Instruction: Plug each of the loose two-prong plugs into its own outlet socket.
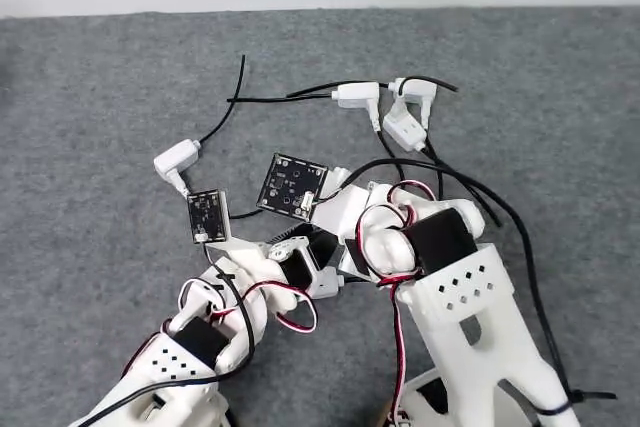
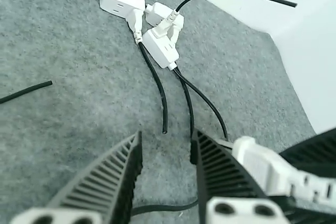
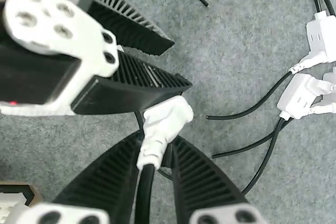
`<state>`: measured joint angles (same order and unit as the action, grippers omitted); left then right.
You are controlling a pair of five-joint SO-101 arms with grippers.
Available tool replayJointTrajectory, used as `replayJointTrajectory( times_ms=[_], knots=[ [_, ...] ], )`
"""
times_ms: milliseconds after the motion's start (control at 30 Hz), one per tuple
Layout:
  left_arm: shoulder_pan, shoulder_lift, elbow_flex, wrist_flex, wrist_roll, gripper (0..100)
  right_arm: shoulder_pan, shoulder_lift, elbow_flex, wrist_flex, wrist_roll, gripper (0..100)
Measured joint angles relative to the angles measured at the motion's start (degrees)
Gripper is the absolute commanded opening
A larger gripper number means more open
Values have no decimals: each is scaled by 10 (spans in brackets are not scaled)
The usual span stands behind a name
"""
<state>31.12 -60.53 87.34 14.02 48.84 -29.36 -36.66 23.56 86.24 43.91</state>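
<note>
Toward the table's (image 1: 100,77) far edge, seen from high, we find the outlet sockets (image 1: 405,127) bunched; the left wrist shows the left gripper's (image 2: 165,182) fingers (image 2: 115,179) apart and empty — the right wrist, the right gripper (image 3: 157,142) clamped on a plug (image 3: 165,119), which we judge light and rigid, best pinched by its body.

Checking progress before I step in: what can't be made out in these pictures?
Right wrist view: front end of the white plug in the right pincer, covered by the left pincer.
Left wrist view: part of that plug, cut off by the edge.
High view: whether the far plugs are seated; too small.
</note>
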Motion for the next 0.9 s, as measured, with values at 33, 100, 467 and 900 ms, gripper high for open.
replayJointTrajectory(
  times_ms=[33,100,467,900],
  knots=[
    [0,0,0,0,0,145,0,0,0,0,0,8],
    [0,0,0,0,0,145,6,0,0,0,1,8],
    [3,1,11,0,-1,145,163,-2,154,-88,108,8],
    [2,1,15,0,-17,145,237,113,236,-281,163,8]
  ],
)
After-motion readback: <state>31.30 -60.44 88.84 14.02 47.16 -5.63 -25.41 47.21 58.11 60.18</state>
